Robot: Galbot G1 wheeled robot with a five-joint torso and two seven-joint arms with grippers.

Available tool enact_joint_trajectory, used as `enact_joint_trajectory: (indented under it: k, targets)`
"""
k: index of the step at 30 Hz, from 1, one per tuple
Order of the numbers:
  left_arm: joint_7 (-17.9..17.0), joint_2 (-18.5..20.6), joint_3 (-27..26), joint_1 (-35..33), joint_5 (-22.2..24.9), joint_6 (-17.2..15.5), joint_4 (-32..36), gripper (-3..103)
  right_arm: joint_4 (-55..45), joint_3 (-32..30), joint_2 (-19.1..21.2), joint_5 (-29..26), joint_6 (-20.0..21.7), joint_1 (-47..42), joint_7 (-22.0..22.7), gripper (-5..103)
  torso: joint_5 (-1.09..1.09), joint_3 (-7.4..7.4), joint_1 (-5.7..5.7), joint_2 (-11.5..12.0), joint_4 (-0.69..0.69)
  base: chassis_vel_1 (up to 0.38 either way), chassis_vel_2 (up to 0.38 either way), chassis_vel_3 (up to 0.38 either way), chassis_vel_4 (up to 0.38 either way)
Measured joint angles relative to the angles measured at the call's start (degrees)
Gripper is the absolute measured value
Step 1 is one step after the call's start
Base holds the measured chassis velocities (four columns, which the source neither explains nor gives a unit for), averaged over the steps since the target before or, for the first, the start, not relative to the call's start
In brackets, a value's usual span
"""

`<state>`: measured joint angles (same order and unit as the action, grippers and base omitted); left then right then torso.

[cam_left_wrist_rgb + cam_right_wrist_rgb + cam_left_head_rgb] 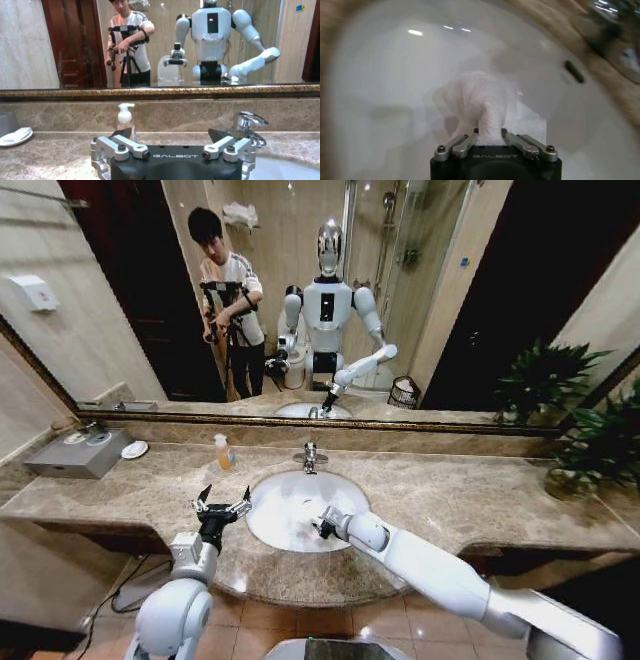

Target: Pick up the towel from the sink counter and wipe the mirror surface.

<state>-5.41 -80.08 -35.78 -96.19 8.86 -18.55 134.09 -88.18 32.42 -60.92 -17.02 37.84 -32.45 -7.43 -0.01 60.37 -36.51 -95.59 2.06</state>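
Note:
The towel (481, 98) is a crumpled white cloth hanging over the white basin (283, 498) of the sink counter (470, 500). My right gripper (490, 135) is shut on the towel's lower fold; in the head view this gripper (324, 526) is over the basin's middle. My left gripper (222, 504) hovers open and holds nothing, just left of the basin above the counter's front. From the left wrist its open fingers (123, 134) point toward the mirror (160, 45). The mirror (450, 280) spans the wall behind the counter.
A chrome faucet (309, 457) stands behind the basin, with a soap pump bottle (223, 452) to its left. A grey box (75, 455) and a white dish (134, 449) sit at the far left, and a potted plant (590, 442) at the far right.

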Motion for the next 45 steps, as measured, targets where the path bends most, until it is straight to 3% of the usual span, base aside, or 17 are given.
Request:
enact_joint_trajectory:
  k: [9,13,26,39,45]
  targets:
    - [0.0,0.0,0.0,0.0,0.0,0.0,0.0,100,9.5,-4.1,-2.5,1.5,-3.9,2.0,2.6,12,0.01,0.0,-0.02,0.0,0.0,0.0,0.0,0.0,0.0]
    - [0.0,0.0,0.0,0.0,0.0,0.0,0.0,100,3.8,-3.5,-0.9,-1.5,-0.1,0.1,2.9,12,-0.01,0.0,-0.01,0.0,0.0,0.0,0.0,0.0,0.0]
    - [0.0,0.0,0.0,0.0,0.0,0.0,0.0,100,-7.8,-1.2,0.7,-3.5,0.4,-7.3,5.7,12,0.0,0.0,0.01,0.0,-0.01,0.0,0.0,0.0,0.0]
    - [0.0,0.0,0.0,0.0,0.0,0.0,0.0,100,10.9,-4.6,-6.2,-0.2,-5.8,-0.6,5.7,12,0.0,0.0,-0.01,0.0,0.0,0.0,0.0,0.0,0.0]
    - [0.0,0.0,0.0,0.0,0.0,0.0,0.0,100,9.8,-3.8,-6.6,0.1,-6.1,-1.9,4.8,12,0.0,0.0,-0.01,0.0,-0.01,0.0,0.0,0.0,0.0]
